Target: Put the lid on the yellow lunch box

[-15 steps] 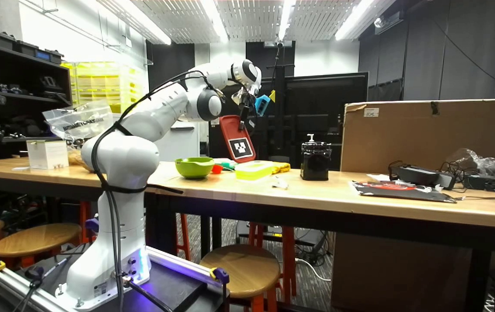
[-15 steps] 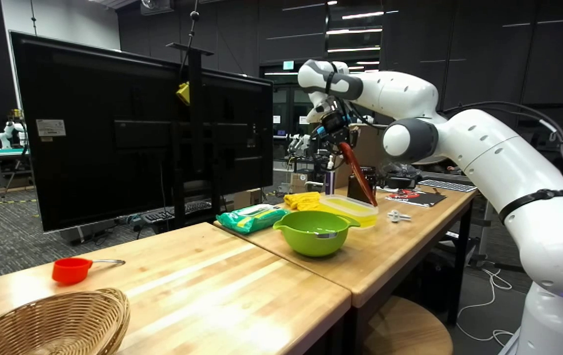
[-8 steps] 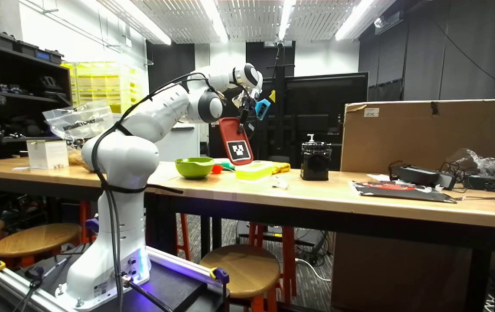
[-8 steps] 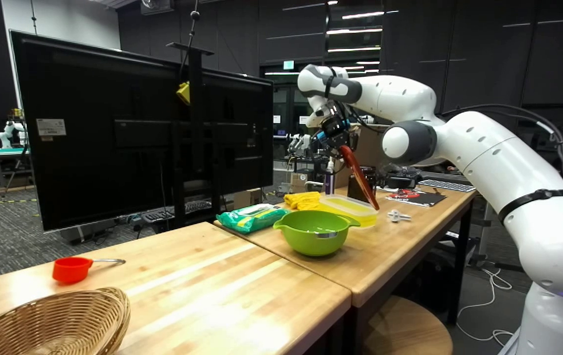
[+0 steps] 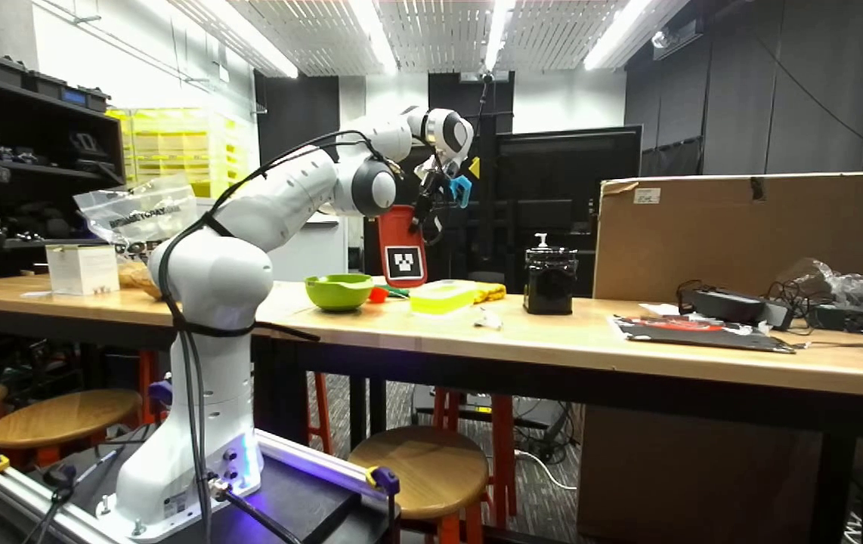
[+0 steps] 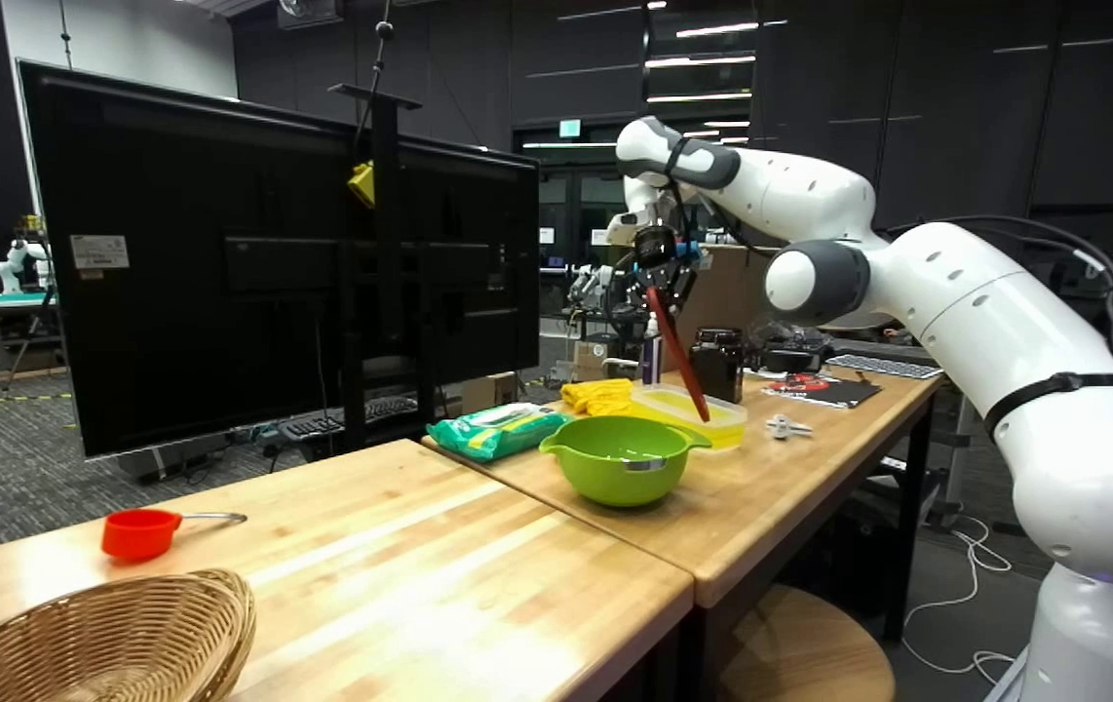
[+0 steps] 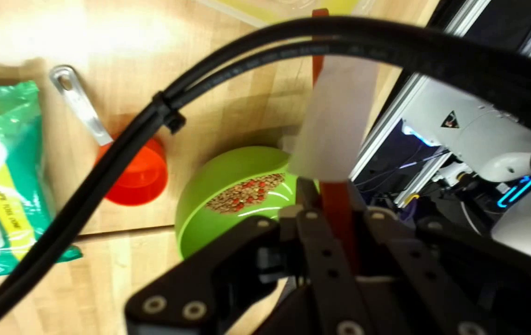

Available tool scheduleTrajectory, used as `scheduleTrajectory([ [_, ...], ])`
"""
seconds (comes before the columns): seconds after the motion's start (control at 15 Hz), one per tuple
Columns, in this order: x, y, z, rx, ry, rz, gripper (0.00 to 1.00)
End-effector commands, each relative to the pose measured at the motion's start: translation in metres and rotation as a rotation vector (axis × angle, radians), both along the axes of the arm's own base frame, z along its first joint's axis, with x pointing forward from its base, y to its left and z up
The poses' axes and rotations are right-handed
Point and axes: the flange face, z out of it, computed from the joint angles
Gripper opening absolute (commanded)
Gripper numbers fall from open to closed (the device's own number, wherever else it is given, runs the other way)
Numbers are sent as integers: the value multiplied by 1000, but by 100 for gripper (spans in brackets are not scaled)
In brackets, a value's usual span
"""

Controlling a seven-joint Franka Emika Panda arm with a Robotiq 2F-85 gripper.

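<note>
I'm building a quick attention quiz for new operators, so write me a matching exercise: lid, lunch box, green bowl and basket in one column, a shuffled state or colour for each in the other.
Column 1
1. Lid
2. Lunch box
3. Green bowl
4. Basket

Column 2
A. Holds small brown and red bits
B. Tan and woven
C. Clamped in the gripper, tilted
D. Yellow, not yet covered

Pairs: 1-C, 2-D, 3-A, 4-B

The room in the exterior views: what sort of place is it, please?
Most likely a robotics lab: the Franka Panda arm reaches over a wood-topped workbench, and another white robot arm stands in the background.
</note>
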Motion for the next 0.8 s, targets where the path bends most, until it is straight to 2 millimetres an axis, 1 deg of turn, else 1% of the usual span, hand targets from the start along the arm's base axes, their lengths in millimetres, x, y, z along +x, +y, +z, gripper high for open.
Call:
scheduleTrajectory([
  [0.0,8,-2,11,-25,-66,-125,3],
  [0.33,15,-15,18,-64,-111,-275,3],
  [0.73,9,-38,30,-88,-133,-356,3],
])
